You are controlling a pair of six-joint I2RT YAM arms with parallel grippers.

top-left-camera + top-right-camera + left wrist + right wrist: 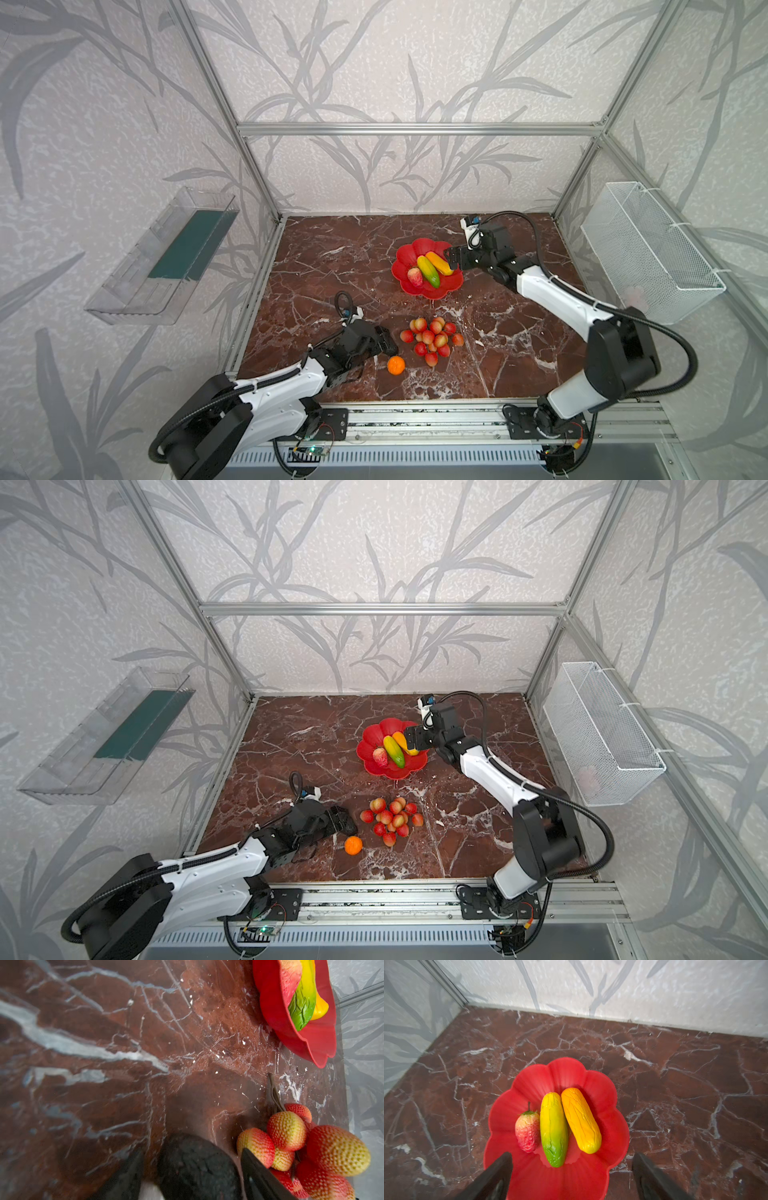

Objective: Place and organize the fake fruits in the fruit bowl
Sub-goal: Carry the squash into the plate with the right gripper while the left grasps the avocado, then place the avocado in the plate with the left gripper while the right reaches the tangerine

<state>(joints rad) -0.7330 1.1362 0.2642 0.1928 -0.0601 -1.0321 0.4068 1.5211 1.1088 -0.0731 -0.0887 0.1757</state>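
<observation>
The red scalloped fruit bowl (405, 253) (372, 735) (564, 1072) sits at the back middle of the marble table. Three of the fake fruits lie in it side by side: a red-pink strawberry (527, 1132), a yellow-green mango (554, 1128) and an orange-yellow oblong fruit (580, 1120). My right gripper (451, 257) (572, 1155) hangs open over the bowl's right side, holding nothing. On the table lie a cluster of red-pink balls (432, 338) (311, 1147) and a small orange (395, 365). My left gripper (386, 343) (191, 1152) straddles the dark avocado (197, 1167), with a gap on one side.
A white wire-mesh basket (648, 249) hangs on the right wall and a clear plastic tray (166, 257) on the left wall. Aluminium frame posts stand at the table's corners. The cluster lies right beside my left gripper's outer finger (255, 1172).
</observation>
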